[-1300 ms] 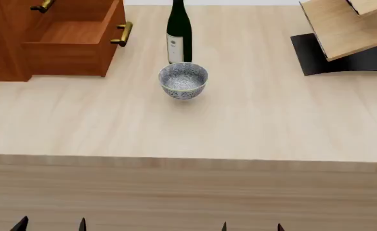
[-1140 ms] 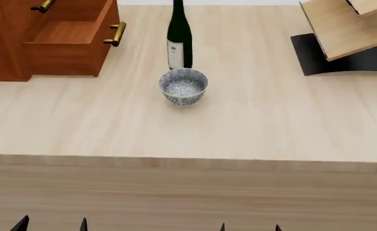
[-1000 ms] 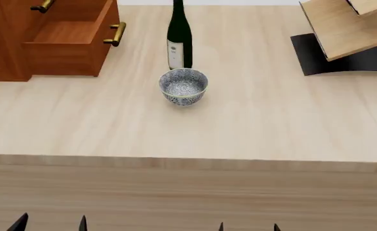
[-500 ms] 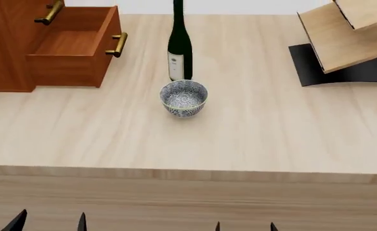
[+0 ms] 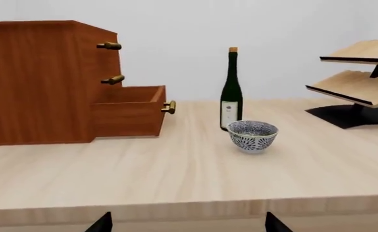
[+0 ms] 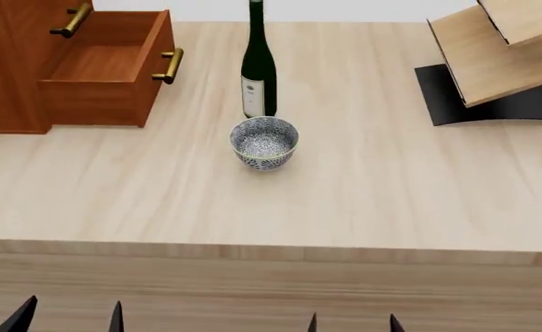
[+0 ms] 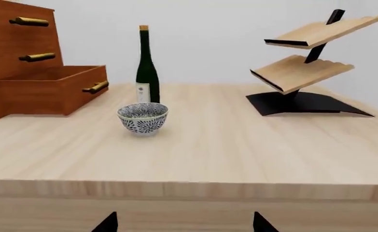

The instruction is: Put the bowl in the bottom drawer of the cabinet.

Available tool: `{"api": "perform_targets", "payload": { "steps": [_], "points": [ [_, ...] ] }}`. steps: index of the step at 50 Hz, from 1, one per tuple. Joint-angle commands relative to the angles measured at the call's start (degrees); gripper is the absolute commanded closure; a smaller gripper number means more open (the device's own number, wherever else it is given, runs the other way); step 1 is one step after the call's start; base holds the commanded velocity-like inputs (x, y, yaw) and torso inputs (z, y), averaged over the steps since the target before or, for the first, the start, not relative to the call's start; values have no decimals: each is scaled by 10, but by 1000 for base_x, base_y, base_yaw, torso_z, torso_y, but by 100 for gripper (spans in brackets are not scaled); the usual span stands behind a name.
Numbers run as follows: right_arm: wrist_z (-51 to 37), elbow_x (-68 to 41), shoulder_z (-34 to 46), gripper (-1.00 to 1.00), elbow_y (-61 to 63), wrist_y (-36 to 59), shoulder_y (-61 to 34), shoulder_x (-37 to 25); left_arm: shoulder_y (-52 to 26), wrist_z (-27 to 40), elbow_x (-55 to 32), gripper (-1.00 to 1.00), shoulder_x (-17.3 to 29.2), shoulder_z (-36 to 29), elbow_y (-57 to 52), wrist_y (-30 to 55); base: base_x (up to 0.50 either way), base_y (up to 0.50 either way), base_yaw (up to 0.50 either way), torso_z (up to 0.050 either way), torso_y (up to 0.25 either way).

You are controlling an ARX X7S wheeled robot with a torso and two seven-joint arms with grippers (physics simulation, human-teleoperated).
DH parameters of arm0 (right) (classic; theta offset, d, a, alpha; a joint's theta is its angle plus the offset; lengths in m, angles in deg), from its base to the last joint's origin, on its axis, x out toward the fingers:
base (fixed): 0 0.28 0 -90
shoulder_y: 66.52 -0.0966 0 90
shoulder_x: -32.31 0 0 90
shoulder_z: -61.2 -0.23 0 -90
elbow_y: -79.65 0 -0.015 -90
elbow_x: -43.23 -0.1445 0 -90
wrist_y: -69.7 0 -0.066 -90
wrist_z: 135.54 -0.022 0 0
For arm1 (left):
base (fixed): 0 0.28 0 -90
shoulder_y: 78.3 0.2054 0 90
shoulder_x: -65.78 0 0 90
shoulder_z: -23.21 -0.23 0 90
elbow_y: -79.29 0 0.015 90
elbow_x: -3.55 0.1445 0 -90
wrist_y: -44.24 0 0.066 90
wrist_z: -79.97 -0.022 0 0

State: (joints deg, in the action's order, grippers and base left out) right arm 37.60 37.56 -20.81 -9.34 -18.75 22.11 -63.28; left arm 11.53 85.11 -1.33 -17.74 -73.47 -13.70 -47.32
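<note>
Bowl (image 6: 264, 142) sits upright on the table (image 6: 391, 187), just in front of the wine bottle (image 6: 257, 62), almost touching its base in the head view. Bowl is empty, blue-grey pattern, pale rim.

Cabinet (image 5: 40, 79) stands on the table, well left of the bowl and further back. Its bottom drawer (image 6: 104, 66) is pulled out, open side up, nothing visible inside; brass handle (image 6: 170, 65) on its front faces toward the bottle. Two upper drawers shut, handles visible in both wrist views.

Pale wooden rack (image 6: 497, 48) on a black base, well to the right of the bowl, at the table's back.

Left gripper (image 6: 68, 318): only two dark fingertips show at the head view's lower edge, set apart with a clear gap, holding nothing, short of the table's near edge and well away from the bowl. Right gripper (image 6: 354, 323): same, two tips spread apart, empty, below the table's near edge. Both wrist views look across the table at the bowl from the front.
</note>
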Motion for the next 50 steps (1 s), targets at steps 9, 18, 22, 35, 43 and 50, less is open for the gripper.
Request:
{"api": "perform_targets", "payload": {
  "steps": [9, 18, 22, 35, 43, 50],
  "points": [
    [-29, -12, -2, -100, 86, 62, -10, -21, -26, 22, -35, -100, 45, 38, -148, 101, 0, 0, 0, 0, 0],
    [-37, -17, 0, -100, 112, 80, -6, -26, -81, 50, -80, -100, 74, 83, -308, 206, 0, 0, 0, 0, 0],
    [-41, -22, -3, -100, 122, 87, -11, -29, -108, 55, -94, -100, 92, 91, -364, 254, 0, 0, 0, 0, 0],
    [-57, -31, -10, -100, 172, 154, -47, -43, -205, 81, -148, -100, 121, 134, -449, 368, 0, 0, 0, 0, 0],
    [-62, -39, -14, -100, 214, 232, -92, -61, -247, 89, -179, -100, 138, 150, -491, 418, 0, 0, 0, 0, 0],
    [-66, -44, -15, -100, 246, 298, -138, -74, -277, 100, -205, -100, 154, 161, -526, 463, 0, 0, 0, 0, 0]
  ]
}}
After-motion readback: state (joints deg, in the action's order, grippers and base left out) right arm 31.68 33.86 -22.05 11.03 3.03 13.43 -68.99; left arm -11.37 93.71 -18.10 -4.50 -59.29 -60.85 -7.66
